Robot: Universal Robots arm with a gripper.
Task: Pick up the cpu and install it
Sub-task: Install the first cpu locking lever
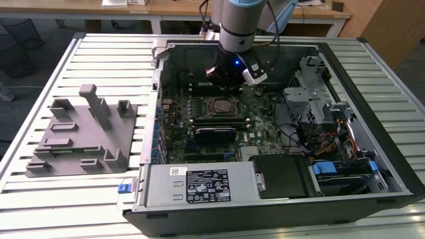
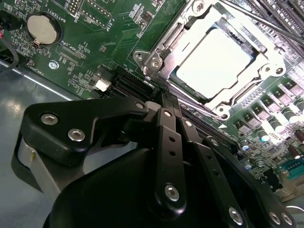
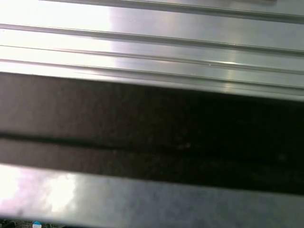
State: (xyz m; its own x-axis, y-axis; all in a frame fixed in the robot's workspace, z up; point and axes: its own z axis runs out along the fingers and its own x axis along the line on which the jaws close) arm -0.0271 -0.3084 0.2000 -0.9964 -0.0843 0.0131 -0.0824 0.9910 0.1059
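The cpu (image 2: pixel 213 64), a pale silver square, lies flat in the motherboard socket with a metal frame (image 2: pixel 266 57) around it. In the exterior view the cpu (image 1: pixel 219 105) sits mid-board inside the open computer case (image 1: pixel 371 124). My gripper (image 1: pixel 224 85) hangs inside the case just behind the socket, a little above the board. In the second wrist view the black fingers (image 2: pixel 166 142) run close together to their tips, and the gripper (image 2: pixel 161 97) is shut with nothing in it.
A grey plastic tray with upright pegs (image 1: pixel 79 134) stands on the slatted metal table (image 1: pixel 99 50) at the exterior view's left. The case holds a drive cage (image 1: pixel 312 94), cables (image 1: pixel 325 144) and a power supply (image 1: pixel 199 184). A coin battery (image 2: pixel 42 27) sits on the board.
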